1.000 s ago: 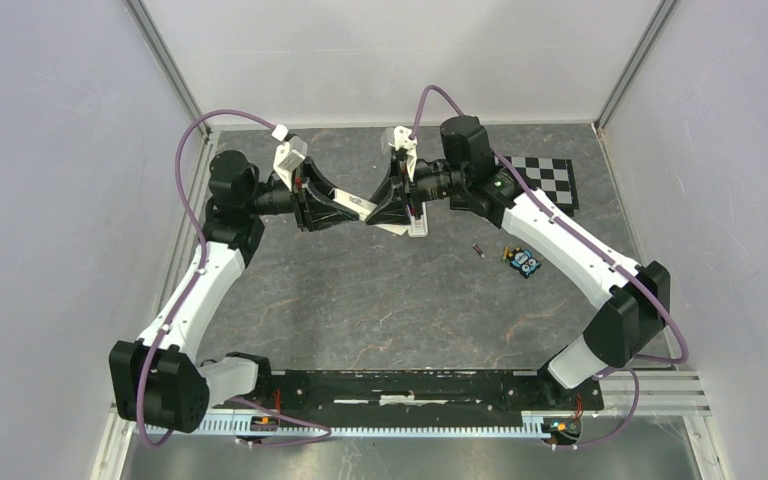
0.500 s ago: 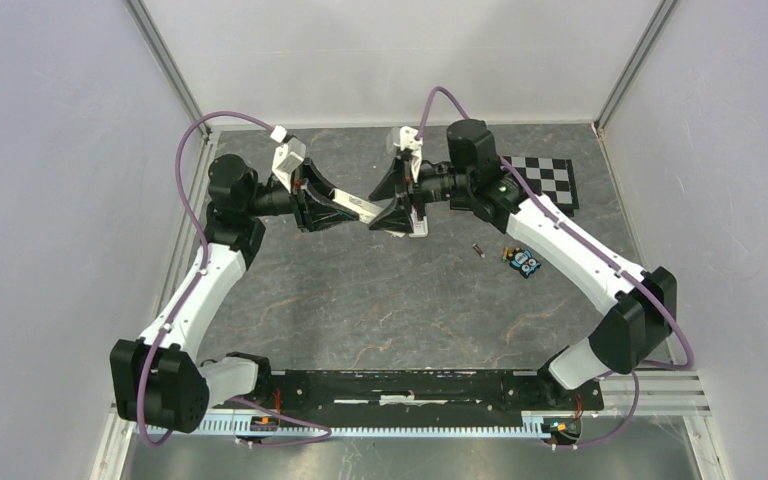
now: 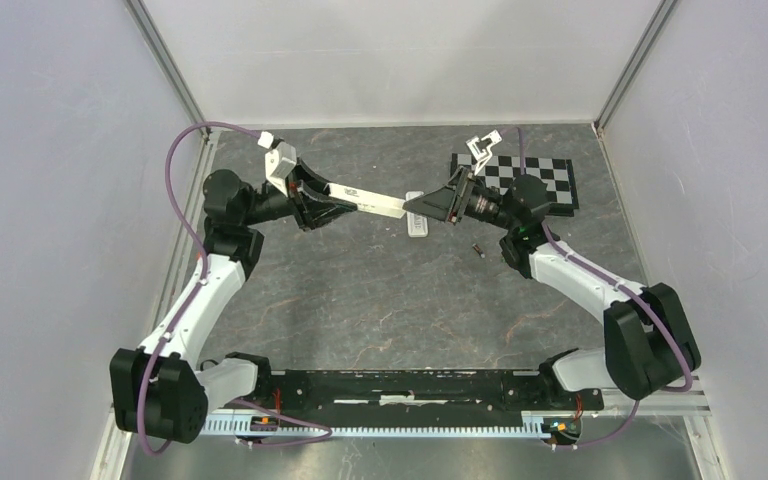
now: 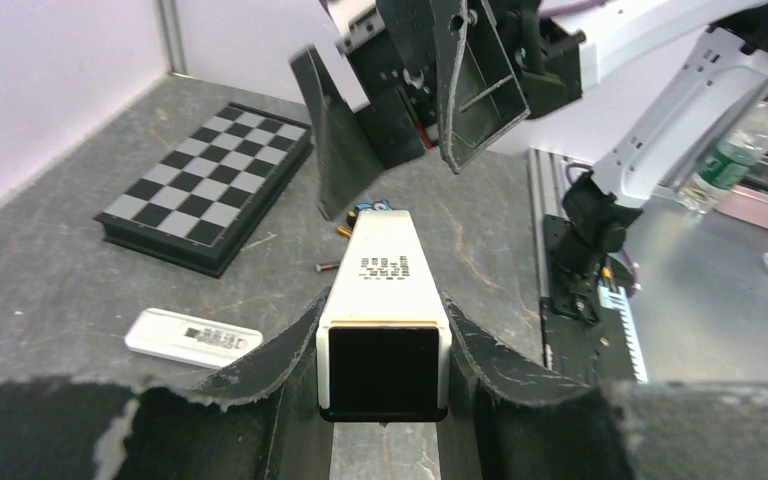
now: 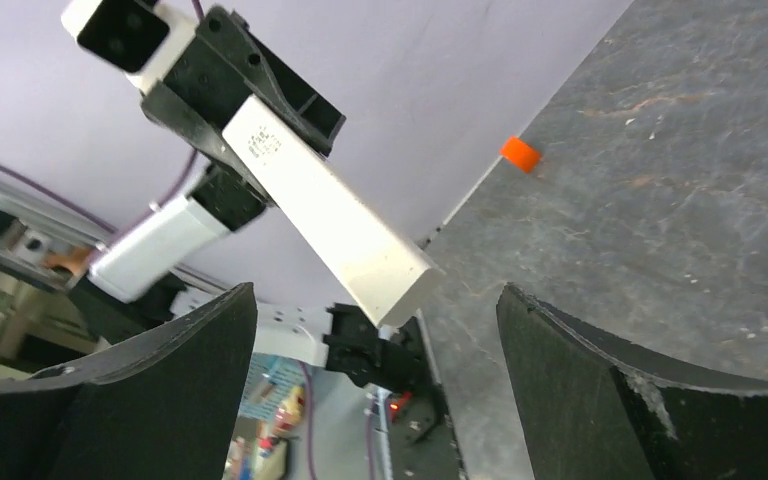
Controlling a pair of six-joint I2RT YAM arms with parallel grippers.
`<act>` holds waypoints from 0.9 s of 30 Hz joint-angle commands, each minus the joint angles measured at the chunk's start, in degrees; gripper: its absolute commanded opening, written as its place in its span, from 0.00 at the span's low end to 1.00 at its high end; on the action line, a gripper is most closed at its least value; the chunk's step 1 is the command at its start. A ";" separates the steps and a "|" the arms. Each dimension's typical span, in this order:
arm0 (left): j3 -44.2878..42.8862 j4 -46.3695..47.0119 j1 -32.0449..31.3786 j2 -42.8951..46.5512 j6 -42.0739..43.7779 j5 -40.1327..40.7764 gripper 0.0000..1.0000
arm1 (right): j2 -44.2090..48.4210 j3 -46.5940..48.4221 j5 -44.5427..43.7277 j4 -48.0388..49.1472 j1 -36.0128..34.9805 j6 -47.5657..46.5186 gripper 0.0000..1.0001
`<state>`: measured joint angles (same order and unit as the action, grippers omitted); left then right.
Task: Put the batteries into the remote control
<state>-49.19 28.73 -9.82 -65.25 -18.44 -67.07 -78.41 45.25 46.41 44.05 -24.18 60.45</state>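
At the bottom of the top view the two arm bases sit at the near edge of the dark, stone-patterned table (image 3: 360,300). Both arms reach up toward the middle of the frame. Right of centre, beside the right forearm, one small dark battery (image 3: 478,249) lies alone on the tabletop; I cannot make out any others.

Just above and left of it, near the centre, the remote control (image 3: 417,227) lies flat on the table, free of both grippers. The left wrist view shows it at lower left, with a greyish patch on its upper face.

Left of the remote in the top view, the left gripper (image 4: 384,297) is clenched on a long white bar (image 3: 365,198). It has one finger on each side and holds the bar off the table, free end pointing right. The right gripper (image 3: 412,206) faces that end with its fingers spread wide, grasping nothing. Whether a fingertip touches the bar I cannot tell.

Farthest back, at upper right, a checkerboard (image 3: 545,180) lies flat on the table.
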 commanded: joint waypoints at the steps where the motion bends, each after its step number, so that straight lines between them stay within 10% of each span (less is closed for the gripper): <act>1: 1.44 13.24 0.16 1.27 -5.21 3.64 0.02 | 0.04 2.22 -4.50 3.90 -0.60 12.64 0.92; 27: 2.97 27.70 0.15 -0.56 -13.03 2.21 0.02 | -11.59 6.25 -4.16 21.36 -5.90 36.17 0.77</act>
<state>-45.65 52.95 -9.67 -66.02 -29.39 -66.04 -89.10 48.99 42.72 58.52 -29.91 93.27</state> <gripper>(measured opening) 0.416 0.778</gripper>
